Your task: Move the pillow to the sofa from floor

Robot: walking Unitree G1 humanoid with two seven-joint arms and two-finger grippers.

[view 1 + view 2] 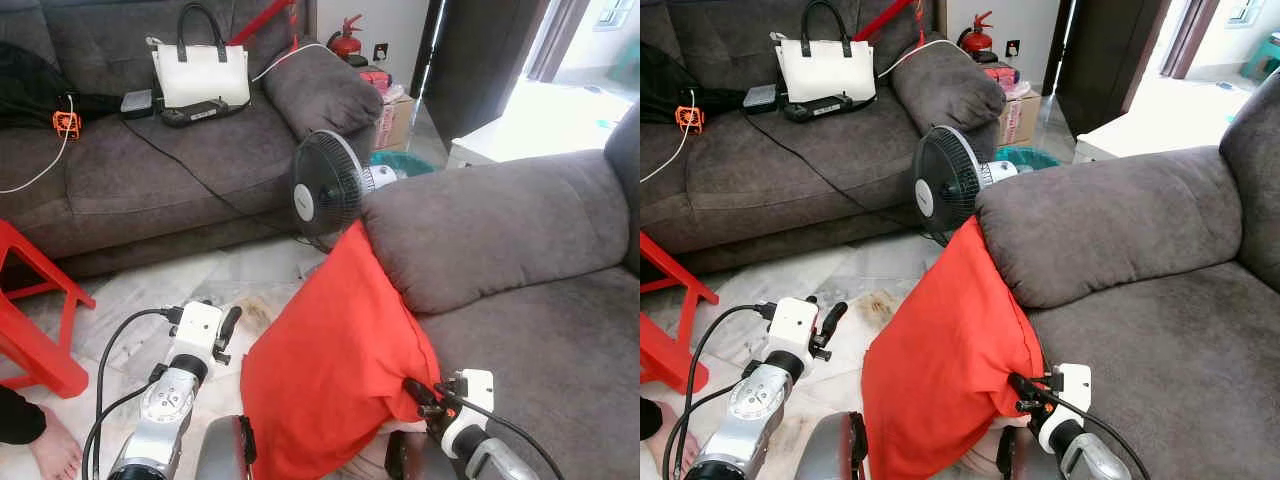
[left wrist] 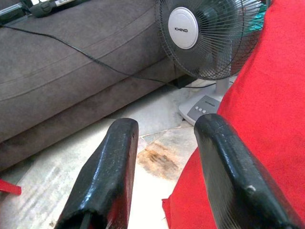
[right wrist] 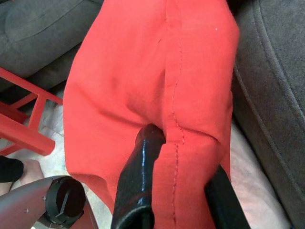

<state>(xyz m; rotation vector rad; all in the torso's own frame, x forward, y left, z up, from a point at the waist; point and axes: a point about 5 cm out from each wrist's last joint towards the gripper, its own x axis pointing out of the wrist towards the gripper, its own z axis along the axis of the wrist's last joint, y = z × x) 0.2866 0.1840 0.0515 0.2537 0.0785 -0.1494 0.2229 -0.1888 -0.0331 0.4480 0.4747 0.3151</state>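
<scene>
The red pillow (image 1: 330, 350) stands on its edge on the floor and leans against the armrest (image 1: 490, 220) of the near grey sofa. My right gripper (image 1: 418, 395) is shut on the pillow's lower corner, next to the sofa seat (image 1: 540, 370). In the right wrist view its two black fingers (image 3: 145, 157) pinch the seamed fabric (image 3: 176, 119). My left gripper (image 1: 228, 330) hangs open just left of the pillow, above the tiled floor. In the left wrist view the pillow (image 2: 267, 119) lies against the outer side of one finger (image 2: 224, 157), with nothing between the fingers.
A black table fan (image 1: 325, 185) stands on the floor just behind the pillow. A second grey sofa (image 1: 150, 170) at the back carries a white handbag (image 1: 200, 70), devices and cables. A red stool (image 1: 35, 320) and a person's foot (image 1: 55, 450) are at the left.
</scene>
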